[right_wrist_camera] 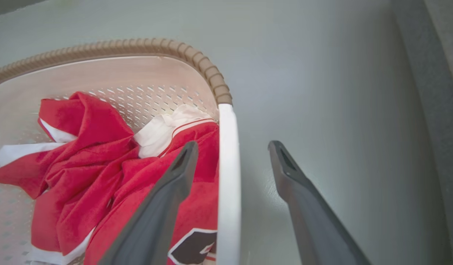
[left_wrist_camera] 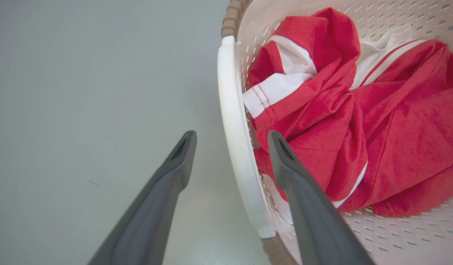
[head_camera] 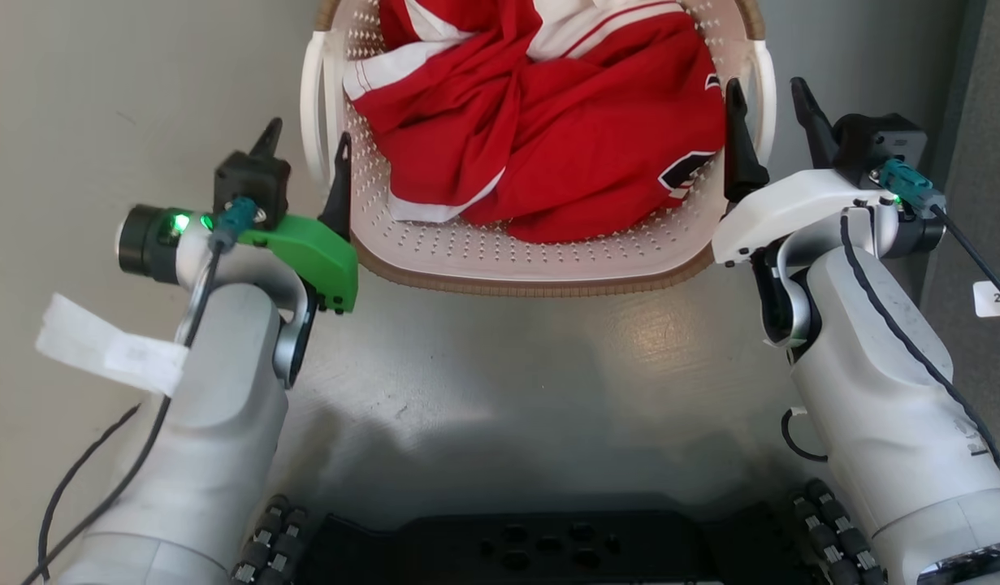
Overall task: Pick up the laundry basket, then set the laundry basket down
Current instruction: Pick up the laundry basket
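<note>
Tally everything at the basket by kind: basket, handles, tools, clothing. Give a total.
Laundry basket: 1
White side handles, left and right: 2
Open tools, left tool and right tool: 2
Heap of red-and-white clothing: 1
Total: 6

Pale grey forearms (head_camera: pixel 211 390), black cables (head_camera: pixel 85 479), green-cased left hand (head_camera: pixel 310 130), white-cased right hand (head_camera: pixel 765 81).

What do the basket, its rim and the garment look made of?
The basket looks like moulded plastic: smooth cream wall with regular rows of holes. The rim is brown and ribbed, woven-look, probably plastic too. The garment is soft matte fabric, red and white, lying in loose folds.
</note>
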Controlling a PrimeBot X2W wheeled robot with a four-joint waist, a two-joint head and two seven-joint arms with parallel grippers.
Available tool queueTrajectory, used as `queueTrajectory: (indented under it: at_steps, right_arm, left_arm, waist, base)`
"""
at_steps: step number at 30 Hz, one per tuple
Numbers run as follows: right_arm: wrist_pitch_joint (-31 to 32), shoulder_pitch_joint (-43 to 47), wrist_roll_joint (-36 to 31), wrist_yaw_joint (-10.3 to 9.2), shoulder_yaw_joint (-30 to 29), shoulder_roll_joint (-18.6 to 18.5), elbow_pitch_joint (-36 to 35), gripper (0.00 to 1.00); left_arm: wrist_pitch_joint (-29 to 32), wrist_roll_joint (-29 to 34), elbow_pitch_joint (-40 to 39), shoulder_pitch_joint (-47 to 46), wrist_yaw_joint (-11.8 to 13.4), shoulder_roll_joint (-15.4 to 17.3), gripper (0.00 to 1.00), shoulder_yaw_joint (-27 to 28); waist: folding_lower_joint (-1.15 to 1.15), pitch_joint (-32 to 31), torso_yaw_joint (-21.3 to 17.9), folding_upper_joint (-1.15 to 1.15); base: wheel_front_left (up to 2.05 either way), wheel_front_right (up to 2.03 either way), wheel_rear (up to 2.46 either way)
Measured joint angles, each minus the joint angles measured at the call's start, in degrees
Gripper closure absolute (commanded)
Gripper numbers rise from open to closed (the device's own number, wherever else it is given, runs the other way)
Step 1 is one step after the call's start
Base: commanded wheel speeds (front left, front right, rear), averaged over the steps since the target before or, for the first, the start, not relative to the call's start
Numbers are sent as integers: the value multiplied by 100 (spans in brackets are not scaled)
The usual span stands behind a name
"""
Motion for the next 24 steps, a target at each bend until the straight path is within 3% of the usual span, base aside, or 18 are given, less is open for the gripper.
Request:
queueTrajectory:
  at_steps: [24]
  right_arm:
    - [0, -453, 445, 15, 391, -11, 614, 0]
  left_arm:
    - [-1, -307, 639, -592, -93, -8, 0, -254]
  waist:
    - [0, 358, -48, 0]
  base:
    - [0, 0, 0]
